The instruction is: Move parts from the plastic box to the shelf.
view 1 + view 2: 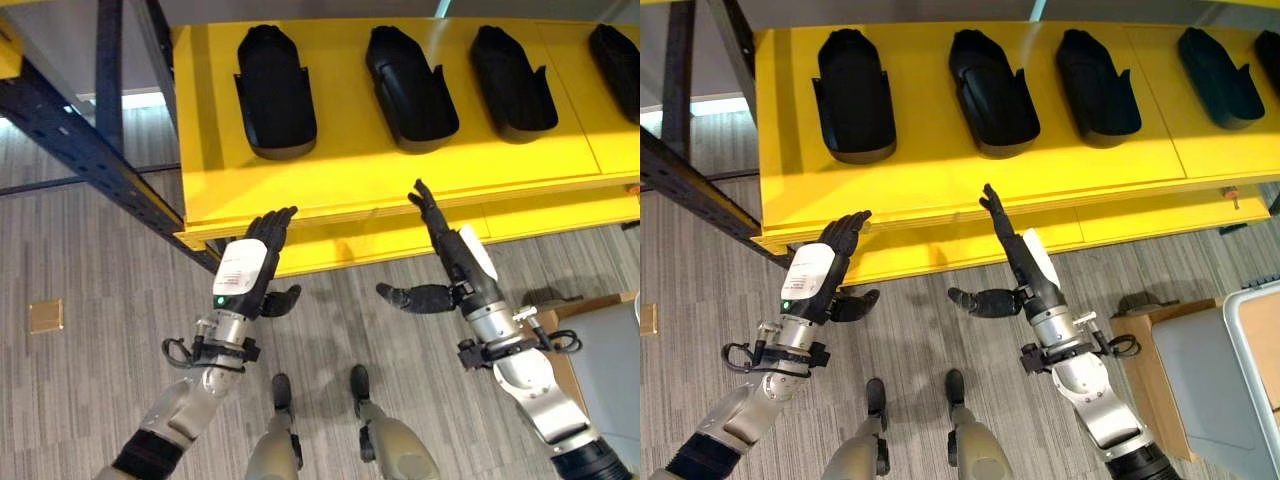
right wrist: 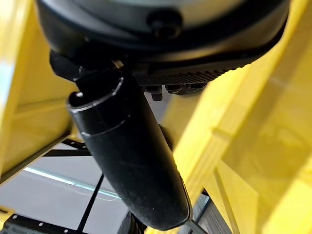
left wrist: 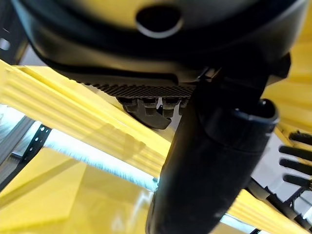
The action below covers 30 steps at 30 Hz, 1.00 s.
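Left eye view: both hands are raised at the front edge of the yellow shelf point(image 1: 400, 190), and both are empty. The left hand point(image 1: 252, 268) has straight fingers point(image 1: 272, 226) reaching up to the shelf lip, thumb out to the side. The right hand point(image 1: 452, 252) is the same, fingers extended, fingertips over the shelf edge, thumb splayed toward the middle. Nothing is gripped in either wrist view; the left wrist view and right wrist view show thumb and fingertips against yellow shelf boards.

The black parts are on the shelf already: a left part point(image 1: 274, 92), a middle part point(image 1: 410, 88), a third part point(image 1: 512, 84), and a further one point(image 1: 616, 58) at the edge of the view. They sit in a row, well apart. Each lies with its long axis running front to back across the shelf, slightly angled, wider open end toward you, narrower closed end toward the back.

The grey plastic box point(image 1: 1215, 375) sits low at your right, beside the right arm; I cannot tell what is in it.

My read is that a placement is finished and the next step is going back for another. Pull both hands straight back clear of the lip before lowering, so you don't knock the row. Turn right to the box, then place the next part matching the row's orientation, in a free slot.
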Tool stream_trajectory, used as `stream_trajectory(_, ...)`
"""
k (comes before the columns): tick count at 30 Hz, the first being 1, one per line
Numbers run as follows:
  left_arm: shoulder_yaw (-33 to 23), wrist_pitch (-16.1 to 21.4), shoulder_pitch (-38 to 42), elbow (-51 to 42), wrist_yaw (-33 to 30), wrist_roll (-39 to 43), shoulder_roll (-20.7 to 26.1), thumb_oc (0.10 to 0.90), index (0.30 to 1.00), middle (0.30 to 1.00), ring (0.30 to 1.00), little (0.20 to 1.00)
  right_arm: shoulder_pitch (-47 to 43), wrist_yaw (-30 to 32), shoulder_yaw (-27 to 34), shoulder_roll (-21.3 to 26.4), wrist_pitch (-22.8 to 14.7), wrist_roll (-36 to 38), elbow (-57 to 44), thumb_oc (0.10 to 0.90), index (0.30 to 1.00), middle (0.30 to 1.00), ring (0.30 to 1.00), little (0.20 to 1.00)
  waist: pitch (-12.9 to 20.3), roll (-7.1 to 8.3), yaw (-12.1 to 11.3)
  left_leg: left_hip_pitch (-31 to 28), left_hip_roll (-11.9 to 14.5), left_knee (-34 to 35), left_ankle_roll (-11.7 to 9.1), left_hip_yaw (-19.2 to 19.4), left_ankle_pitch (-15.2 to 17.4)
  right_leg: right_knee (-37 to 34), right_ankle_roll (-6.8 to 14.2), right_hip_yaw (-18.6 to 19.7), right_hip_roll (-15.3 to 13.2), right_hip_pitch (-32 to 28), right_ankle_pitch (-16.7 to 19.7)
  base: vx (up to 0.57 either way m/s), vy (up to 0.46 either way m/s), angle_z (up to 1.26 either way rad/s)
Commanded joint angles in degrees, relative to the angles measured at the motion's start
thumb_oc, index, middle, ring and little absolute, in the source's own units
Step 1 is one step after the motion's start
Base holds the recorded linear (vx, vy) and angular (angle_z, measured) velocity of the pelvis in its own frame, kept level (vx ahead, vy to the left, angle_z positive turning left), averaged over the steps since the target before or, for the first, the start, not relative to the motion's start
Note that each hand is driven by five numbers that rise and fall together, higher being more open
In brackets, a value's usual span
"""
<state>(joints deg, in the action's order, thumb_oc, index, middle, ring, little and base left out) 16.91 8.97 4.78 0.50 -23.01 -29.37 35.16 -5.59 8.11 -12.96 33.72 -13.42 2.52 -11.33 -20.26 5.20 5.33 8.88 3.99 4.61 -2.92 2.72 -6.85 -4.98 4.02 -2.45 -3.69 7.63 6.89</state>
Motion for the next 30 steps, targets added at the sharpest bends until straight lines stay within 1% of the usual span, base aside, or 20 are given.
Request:
stream_trajectory(1, -3.9, 6.6, 3.3, -3.4, 0.4, 4.4, 1.2, 0.900, 1.000, 1.000, 1.000, 1.000, -2.6, 3.0, 2.6, 1.2, -5.2, -0.1, -6.1, 0.900, 1.000, 1.000, 1.000, 1.000, 5.8, 0.14, 0.8, -7.0, 1.9, 0.4, -0.3, 2.2, 5.6, 2.4, 3.6, -1.9, -2.4, -1.2, -2.6, -0.03, -0.035, 0.01)
stream_trajectory(3, -4.3, 7.5, 1.2, -4.7, 2.0, 6.1, 2.2, 0.900, 1.000, 1.000, 1.000, 1.000, -4.5, 3.4, 3.5, 1.1, -5.2, 1.0, -5.3, 0.900, 1.000, 1.000, 1.000, 1.000, 6.2, -0.18, 0.2, -7.2, 1.9, 0.4, -0.3, 2.0, 5.5, 2.2, 3.5, -2.1, -2.5, -1.7, -2.6, -0.02, -0.020, 0.01)
stream_trajectory(7, -4.8, 7.9, -0.6, -5.9, 3.4, 7.5, 2.7, 0.900, 1.000, 1.000, 1.000, 1.000, -6.2, 3.8, 3.7, 1.0, -5.1, 1.2, -4.6, 0.900, 1.000, 1.000, 1.000, 1.000, 6.5, -0.36, -0.1, -7.4, 1.9, 0.4, -0.4, 1.9, 5.5, 2.0, 3.5, -2.3, -2.4, -2.1, -2.5, 0.00, 0.000, 0.00)
stream_trajectory(10, -6.0, 8.4, -3.4, -7.6, 5.0, 9.3, 3.4, 0.900, 1.000, 1.000, 1.000, 1.000, -9.4, 4.8, 4.1, 0.7, -4.8, 1.3, -3.3, 0.900, 1.000, 1.000, 1.000, 1.000, 7.1, -0.83, -0.9, -7.5, 2.0, 0.4, -0.5, 1.7, 5.3, 1.7, 3.4, -2.7, -2.3, -2.6, -2.4, -0.02, -0.038, 0.01)
stream_trajectory(14, -7.0, 8.6, -5.2, -8.9, 6.2, 11.1, 3.7, 0.900, 1.000, 1.000, 1.000, 1.000, -12.6, 6.0, 3.4, 0.1, -4.1, 1.2, -0.9, 0.900, 1.000, 1.000, 1.000, 1.000, 7.5, -1.39, -1.5, -7.8, 2.2, 0.4, -0.7, 1.3, 5.0, 1.7, 3.1, -3.0, -2.2, -3.2, -2.5, -0.01, -0.040, 0.05)
stream_trajectory(22, -7.4, 8.3, -6.8, -9.8, 7.5, 13.2, 3.3, 0.900, 1.000, 1.000, 1.000, 1.000, -16.4, 8.2, 3.0, -0.6, -2.6, 0.3, 4.1, 0.900, 1.000, 1.000, 1.000, 1.000, 8.0, -2.38, -2.1, -8.2, 2.6, 0.4, -1.1, 0.8, 4.5, 2.0, 2.6, -3.8, -1.9, -4.2, -3.1, 0.00, -0.033, 0.05)
stream_trajectory(30, -6.9, 8.0, -6.8, -9.6, 7.6, 14.2, 3.1, 0.900, 1.000, 1.000, 1.000, 1.000, -20.3, 10.4, 2.4, -0.8, -1.5, -0.2, 8.7, 0.900, 1.000, 1.000, 1.000, 1.000, 7.3, -3.49, -2.7, -8.3, 2.9, 0.4, -1.3, 0.3, 4.0, 2.6, 2.0, -4.0, -1.5, -4.1, -3.8, 0.00, -0.031, 0.02)
